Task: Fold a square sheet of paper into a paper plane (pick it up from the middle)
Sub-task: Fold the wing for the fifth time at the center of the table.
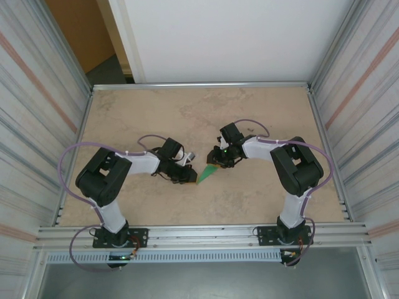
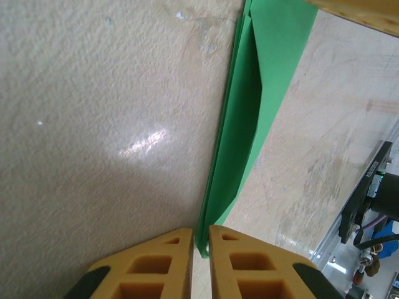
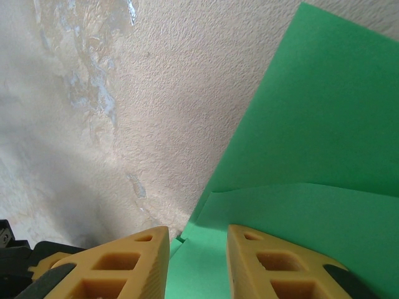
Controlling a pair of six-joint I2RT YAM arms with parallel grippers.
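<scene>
Left pincer (image 2: 201,229) nearly together, opening around the narrow tip of the green paper plane (image 2: 249,112), which lies on the counter (image 1: 262,118) near its middle, btw the two arms, point toward the left one. Right pincer (image 3: 198,232) sits w/ jaws apart, low over the plane's wide end, a folded flap edge running across just ahead of its fingers (image 3: 274,268); whether they touch the paper, can't tell.

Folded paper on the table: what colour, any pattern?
Plain bright green paper, no pattern; clearest in the right wrist view.
</scene>
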